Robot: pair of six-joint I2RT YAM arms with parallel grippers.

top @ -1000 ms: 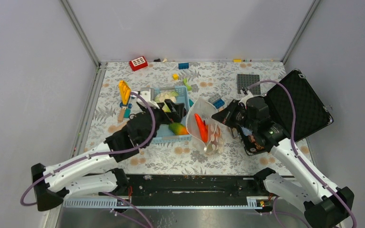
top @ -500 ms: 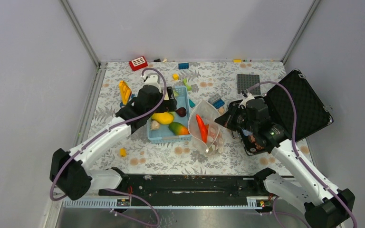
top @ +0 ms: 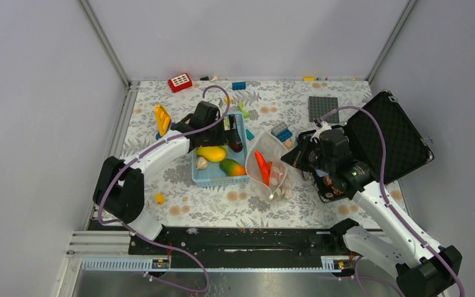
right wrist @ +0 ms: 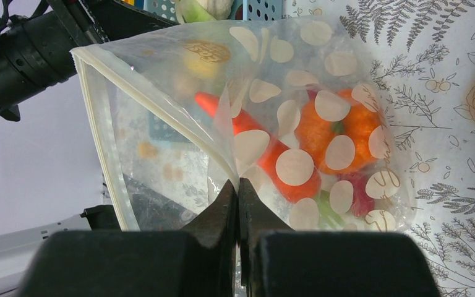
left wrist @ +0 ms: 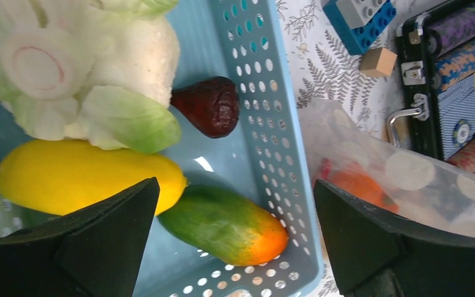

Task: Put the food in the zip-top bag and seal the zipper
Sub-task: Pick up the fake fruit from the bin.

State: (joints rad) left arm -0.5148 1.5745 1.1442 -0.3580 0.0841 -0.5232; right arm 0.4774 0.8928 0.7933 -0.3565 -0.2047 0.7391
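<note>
Top external view has the left gripper hanging wide open above the far end of the light-blue basket, which sits near the middle of the flowered tabletop. Left wrist view shows the basket holding a cauliflower, a yellow piece, a green-orange piece and a dark red piece. Just right of the basket, the right gripper is pinched tight on the rim of the polka-dot zip-top bag, whose mouth gapes with the zipper unsealed, a red chili and an orange piece inside.
</note>
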